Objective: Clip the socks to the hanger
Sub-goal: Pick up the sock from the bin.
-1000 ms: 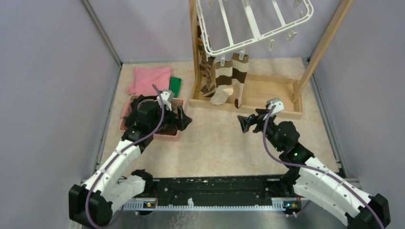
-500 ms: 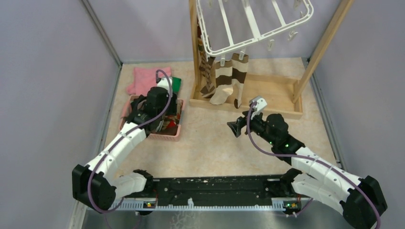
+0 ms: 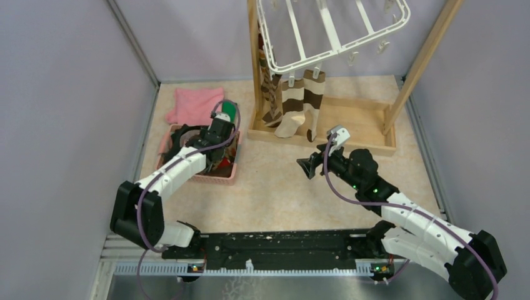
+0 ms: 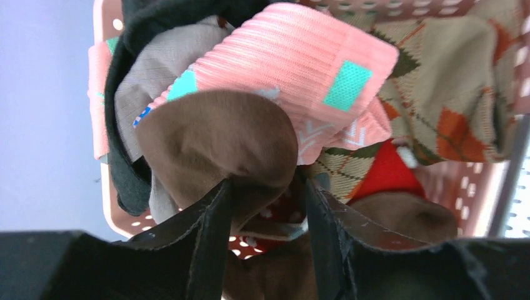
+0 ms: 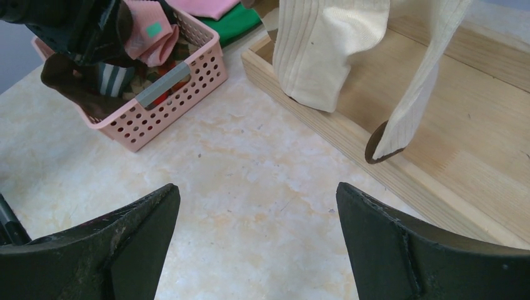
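two striped socks [image 3: 310, 100], one brown sock [image 4: 219, 144], one hanger [image 3: 333, 34], one basket [image 3: 206, 179], one pink cloth [image 3: 194, 103], one green cloth [image 5: 232, 22].

A plain brown sock [image 4: 219, 137] is seen at the near left, beside a ribbed pink sock [image 4: 294, 56] patterned with teal patches. A tan argyle sock [image 4: 450, 81] is marked with orange and dark green diamonds. The perforated basket [image 4: 481, 187] is pale pink. At the far middle, brown-and-cream striped socks [image 3: 307, 100] are seen under a white hanger [image 3: 333, 30]. At the far left, a pink cloth [image 3: 194, 103] and a green cloth [image 3: 230, 111] are seen.
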{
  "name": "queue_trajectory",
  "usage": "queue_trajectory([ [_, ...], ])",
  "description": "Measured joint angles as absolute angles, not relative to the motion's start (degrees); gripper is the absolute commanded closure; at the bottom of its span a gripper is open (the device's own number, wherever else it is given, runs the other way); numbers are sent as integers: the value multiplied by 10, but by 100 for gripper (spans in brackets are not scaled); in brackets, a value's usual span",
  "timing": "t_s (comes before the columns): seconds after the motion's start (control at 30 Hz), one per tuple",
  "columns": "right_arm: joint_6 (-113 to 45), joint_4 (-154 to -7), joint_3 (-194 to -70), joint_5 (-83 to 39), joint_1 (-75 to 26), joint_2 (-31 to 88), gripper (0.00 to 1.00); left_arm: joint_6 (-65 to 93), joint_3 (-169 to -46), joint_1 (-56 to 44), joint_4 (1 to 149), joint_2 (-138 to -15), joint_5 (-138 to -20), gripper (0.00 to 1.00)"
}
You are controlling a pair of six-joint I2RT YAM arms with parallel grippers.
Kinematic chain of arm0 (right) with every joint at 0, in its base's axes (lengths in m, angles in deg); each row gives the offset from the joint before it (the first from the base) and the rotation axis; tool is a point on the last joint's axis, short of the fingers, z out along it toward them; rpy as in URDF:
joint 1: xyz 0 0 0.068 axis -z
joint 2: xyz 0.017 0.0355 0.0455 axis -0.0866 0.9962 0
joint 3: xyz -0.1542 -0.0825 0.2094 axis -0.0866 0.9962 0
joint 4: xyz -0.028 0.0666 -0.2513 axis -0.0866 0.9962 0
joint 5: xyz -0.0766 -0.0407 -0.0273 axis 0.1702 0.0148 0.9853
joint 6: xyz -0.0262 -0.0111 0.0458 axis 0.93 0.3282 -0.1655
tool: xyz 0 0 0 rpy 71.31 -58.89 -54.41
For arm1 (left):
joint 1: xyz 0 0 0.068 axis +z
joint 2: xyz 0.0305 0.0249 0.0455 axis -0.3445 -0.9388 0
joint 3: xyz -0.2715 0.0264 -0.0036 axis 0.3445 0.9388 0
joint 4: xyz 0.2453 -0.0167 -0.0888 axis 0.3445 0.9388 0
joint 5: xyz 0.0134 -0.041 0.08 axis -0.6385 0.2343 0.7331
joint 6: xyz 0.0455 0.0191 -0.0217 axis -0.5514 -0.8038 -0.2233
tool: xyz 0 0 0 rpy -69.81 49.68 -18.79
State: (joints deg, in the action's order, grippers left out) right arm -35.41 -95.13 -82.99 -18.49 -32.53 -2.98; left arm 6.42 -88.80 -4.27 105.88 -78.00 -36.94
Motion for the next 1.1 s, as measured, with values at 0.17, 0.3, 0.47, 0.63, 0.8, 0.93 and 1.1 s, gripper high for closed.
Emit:
queue_trajectory([
  [0.17, -354, -951, -830, -185, -325, -34, 6, 79, -889, -43, 1082, -821, -333, 88],
  [0.3, -354, -951, -830, -186, -325, -41, 6, 85, -905, -43, 1102, -815, -315, 100],
  [0.47, -355, -951, -830, -188, -325, -49, 6, 75, -915, -43, 1104, -740, -347, 100],
  [0.63, -357, -952, -826, -190, -325, -54, 6, 55, -915, -43, 1090, -607, -430, 100],
  [0.8, -360, -952, -822, -204, -325, -56, 6, 54, -915, -43, 1057, -507, -516, 100],
  [0.93, -360, -958, -822, -225, -325, -56, 7, 60, -915, -43, 1020, -466, -577, 100],
  [1.1, -360, -963, -822, -254, -325, -56, 7, 62, -916, -43, 963, -442, -579, 100],
])
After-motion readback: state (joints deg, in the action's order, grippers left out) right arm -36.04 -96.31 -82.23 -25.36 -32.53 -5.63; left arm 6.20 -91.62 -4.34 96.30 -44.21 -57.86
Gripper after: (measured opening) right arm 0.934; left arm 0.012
